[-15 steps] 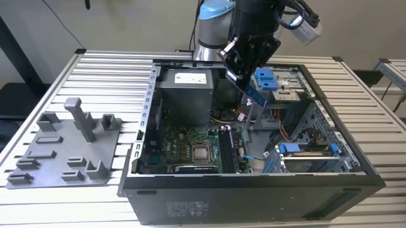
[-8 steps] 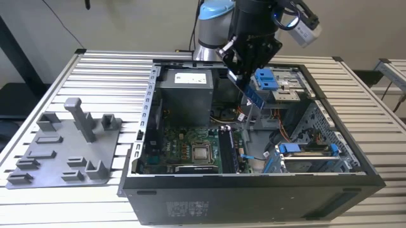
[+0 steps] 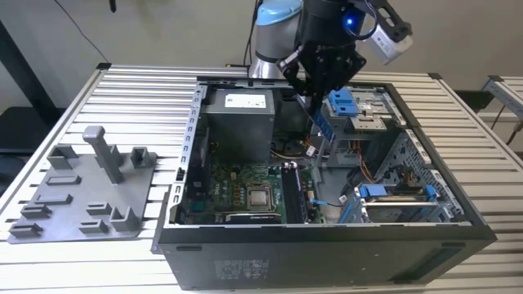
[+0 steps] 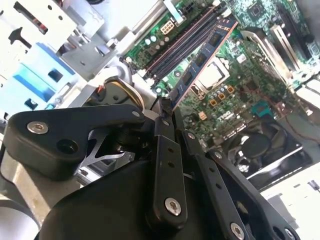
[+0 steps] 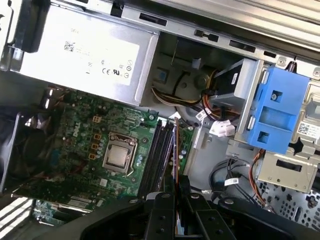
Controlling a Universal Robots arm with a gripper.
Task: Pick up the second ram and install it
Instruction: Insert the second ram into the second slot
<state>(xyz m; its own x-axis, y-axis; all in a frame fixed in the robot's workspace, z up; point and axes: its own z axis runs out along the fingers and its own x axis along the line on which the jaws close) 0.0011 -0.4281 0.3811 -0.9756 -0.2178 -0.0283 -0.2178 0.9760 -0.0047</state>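
The claw [image 3: 315,95] hangs over the open computer case [image 3: 327,257], which lies on its side on the slatted surface [image 3: 122,92]. Its fingers are narrow and closed on one end of the second ram [image 3: 324,125]. From the fingers, the stick points down and away into the case, with its free end well above the motherboard [image 3: 237,184].

In the second wrist view, the second ram [image 4: 204,57] comes straight out from between the tips of the claw [image 4: 167,107]. It is a long thin board with small dark chips in a row, and it crosses in front of the memory slots [image 4: 182,42] and the processor [image 4: 212,75].

In the first wrist view, the second ram [image 5: 175,150] is seen by its edge as a thin line above the claw [image 5: 176,197]. This line runs almost parallel to the memory slots [image 5: 157,155], on the side away from the processor [image 5: 117,155]. I cannot tell which slot is under it.

The power supply [image 5: 85,55] and a blue drive bracket [image 5: 275,107] are also inside the case. A grey fixture plate [image 3: 82,196] with upright posts lies on the surface beside the case, on the exterior view's left.
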